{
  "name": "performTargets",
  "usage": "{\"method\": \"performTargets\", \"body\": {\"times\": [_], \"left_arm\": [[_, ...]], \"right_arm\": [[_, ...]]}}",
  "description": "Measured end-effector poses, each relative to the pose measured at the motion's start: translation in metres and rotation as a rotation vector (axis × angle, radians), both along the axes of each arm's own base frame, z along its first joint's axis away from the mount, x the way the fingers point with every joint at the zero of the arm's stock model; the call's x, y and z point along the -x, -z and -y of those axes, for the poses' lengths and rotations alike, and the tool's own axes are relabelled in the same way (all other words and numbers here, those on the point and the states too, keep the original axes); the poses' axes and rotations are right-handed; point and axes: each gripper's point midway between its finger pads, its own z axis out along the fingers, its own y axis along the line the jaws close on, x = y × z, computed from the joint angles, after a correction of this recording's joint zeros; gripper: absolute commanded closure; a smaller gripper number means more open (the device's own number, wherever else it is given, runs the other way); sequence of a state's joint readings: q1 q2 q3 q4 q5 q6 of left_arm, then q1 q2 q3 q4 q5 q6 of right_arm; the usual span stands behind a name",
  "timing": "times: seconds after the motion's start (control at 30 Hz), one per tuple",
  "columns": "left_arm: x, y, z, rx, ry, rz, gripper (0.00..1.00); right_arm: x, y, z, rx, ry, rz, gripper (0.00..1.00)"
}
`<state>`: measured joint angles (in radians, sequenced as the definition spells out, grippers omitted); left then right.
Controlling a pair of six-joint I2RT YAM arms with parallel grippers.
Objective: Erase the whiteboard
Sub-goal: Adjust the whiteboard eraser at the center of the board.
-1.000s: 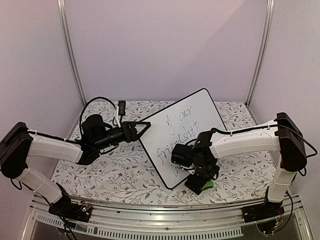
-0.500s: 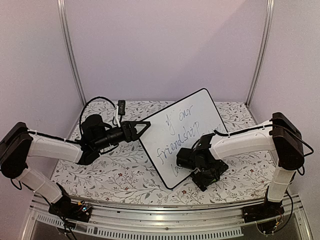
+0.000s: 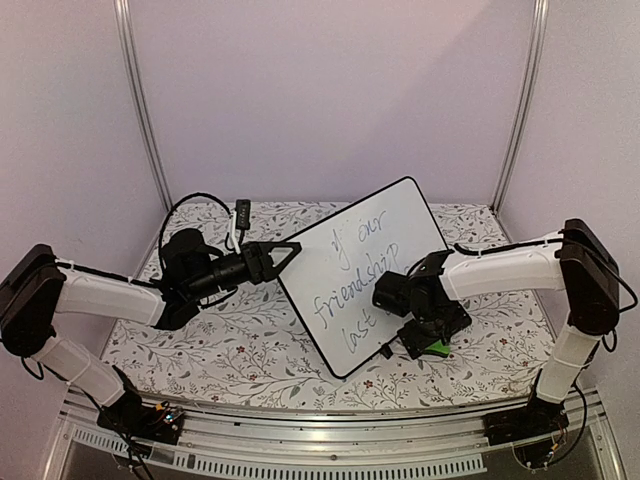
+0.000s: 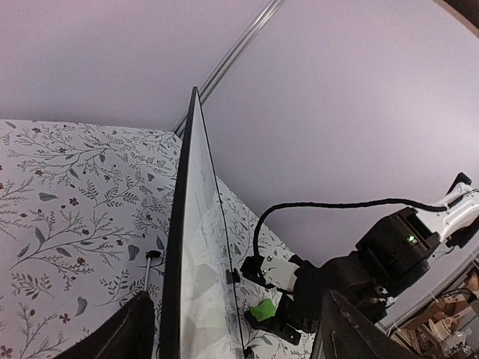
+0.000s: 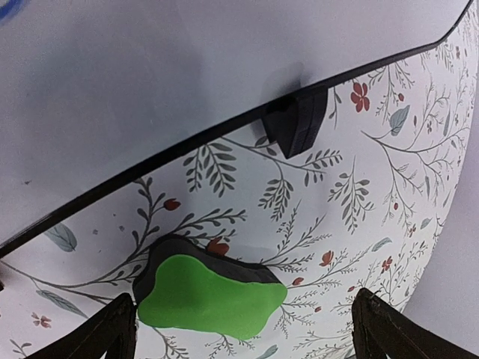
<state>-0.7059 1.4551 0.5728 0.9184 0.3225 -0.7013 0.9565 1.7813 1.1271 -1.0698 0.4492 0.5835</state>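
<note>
- The left arm (image 3: pixel 100 293) reaches in from the left side of the bench (image 3: pixel 250 345), and its wrist points at the left corner of the whiteboard (image 3: pixel 375 260).
- The left jaws stand apart astride that edge. In the wrist view the thin black rim runs up between the two fingers, with one finger just beside it and the other well off. This reads as a released straddle that steadies the board rather than a pinch.
- The whiteboard sits in the middle of the bench between the two arms. It is tilted up on its lower edge, with its top corner toward the back wall.
- The dark writing (image 3: pixel 355 285) covers the face in three slanting lines. The words are whole, with no wiped patch that I can make out, so I judge that no erasing has been done.
- A black clip foot (image 5: pixel 296 120) hangs from the board's lower rim, close to the floral surface.
- The green eraser (image 5: pixel 206 295) lies flat on the bench just beside the board's lower right edge, apart from the rim.
- The right arm (image 3: pixel 500 272) bends in from the right, and its wrist hangs over the eraser.
- The right jaws are spread wide and released. A finger shows at either side of the wrist view with the eraser between and below them, and they hold nothing.
- Almost everything is left to do: close on the eraser, lift it to the board face and rub away all three lines.
</note>
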Motion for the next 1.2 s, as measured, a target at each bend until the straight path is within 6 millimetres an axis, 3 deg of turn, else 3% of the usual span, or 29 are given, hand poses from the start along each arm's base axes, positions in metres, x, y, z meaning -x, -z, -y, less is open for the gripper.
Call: {"method": "performTargets", "body": {"times": [0.4, 0.67, 0.97, 1.2], "left_arm": [[0.001, -0.001, 0.001, 0.007, 0.007, -0.002, 0.24], [0.001, -0.001, 0.001, 0.008, 0.009, -0.004, 0.24], [0.001, -0.001, 0.001, 0.008, 0.009, -0.004, 0.24], [0.001, -0.001, 0.001, 0.008, 0.009, -0.004, 0.25]], "right_arm": [[-0.003, -0.004, 0.014, -0.205, 0.052, 0.032, 0.01], [-0.023, -0.01, -0.001, -0.393, 0.064, 0.078, 0.02], [-0.034, -0.013, -0.002, -0.573, 0.081, 0.116, 0.02], [-0.026, 0.002, -0.008, -0.634, 0.068, 0.079, 0.02]]}}
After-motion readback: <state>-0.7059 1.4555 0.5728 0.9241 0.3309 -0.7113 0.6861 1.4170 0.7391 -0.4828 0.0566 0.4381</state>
